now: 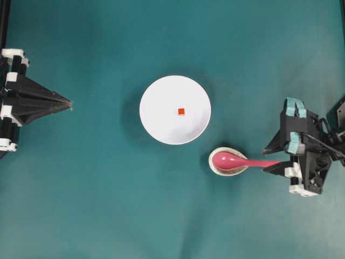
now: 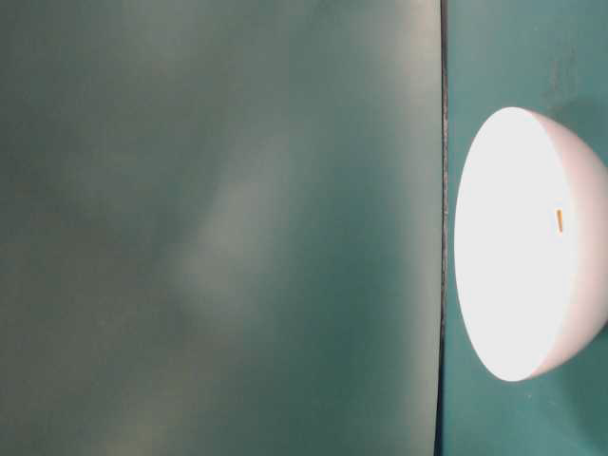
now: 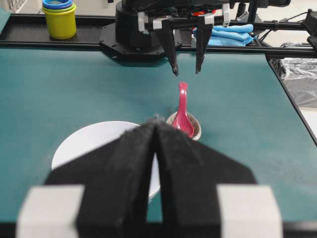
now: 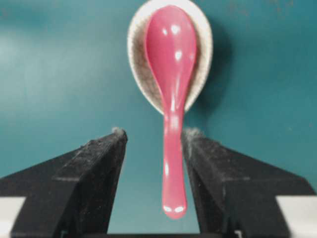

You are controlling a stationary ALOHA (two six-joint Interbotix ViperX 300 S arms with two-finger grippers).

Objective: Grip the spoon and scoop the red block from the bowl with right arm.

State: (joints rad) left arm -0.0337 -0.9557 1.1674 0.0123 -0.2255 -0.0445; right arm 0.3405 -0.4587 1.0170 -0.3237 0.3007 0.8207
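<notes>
Right pincer (image 4: 152,144): wide open, one finger on each side of the spoon handle, not touching it, so closing should catch the handle.
Spoon (image 4: 171,74): pink-red; its scoop rests in the small speckled dish (image 4: 137,69) and its handle sticks out toward the right pincer. That keeps the handle up off the desk (image 1: 108,205), easy to grab.
Red block (image 1: 181,111): tiny, sits alone near the middle of the bowl, so the spoon can slide under it.
Bowl (image 1: 156,102): big and white, in the middle of the desk, just left of the small dish and farther off.
Left pincer (image 1: 69,103): closed, holds nothing, waits far left, well away from the bowl.
</notes>
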